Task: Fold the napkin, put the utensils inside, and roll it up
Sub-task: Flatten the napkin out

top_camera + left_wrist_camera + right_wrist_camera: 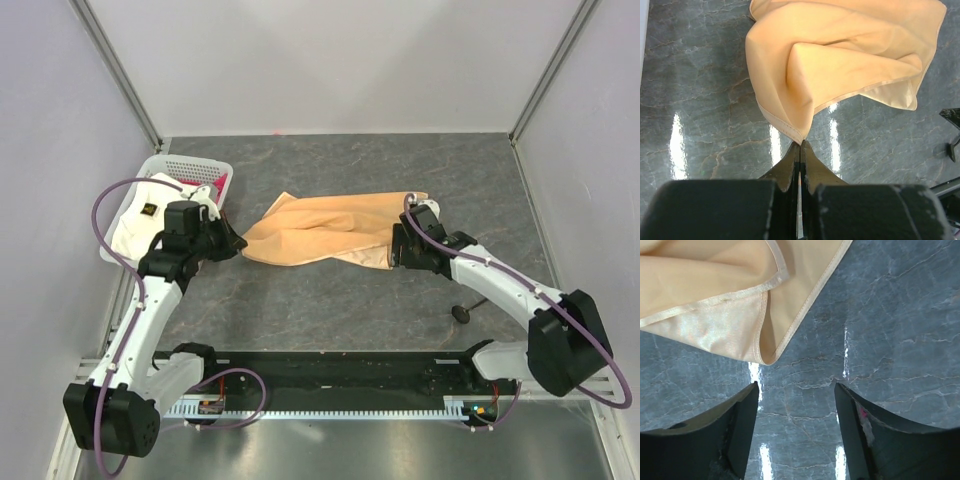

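On gray table (330, 310), crumpled shiny peach napkin (330, 232), L claw (800, 144) tight on its corner, R claw (796, 386) wide.

No lettering, number or brand can be read in any view. The white cloth (128, 226) in the basket (193, 163) bears a dark mark, too small to read.

Far left on the grey marble-look table (330, 300) sits a white slotted basket (192, 163). 1 white cloth (132, 225) with a small dark mark (148, 209) fills most of it, and 1 pink-red cloth (221, 184) peeks out at its right end. 2 metal frame posts, left post (113, 70) and right post (552, 70), rise from the back corners against pale walls (330, 60).
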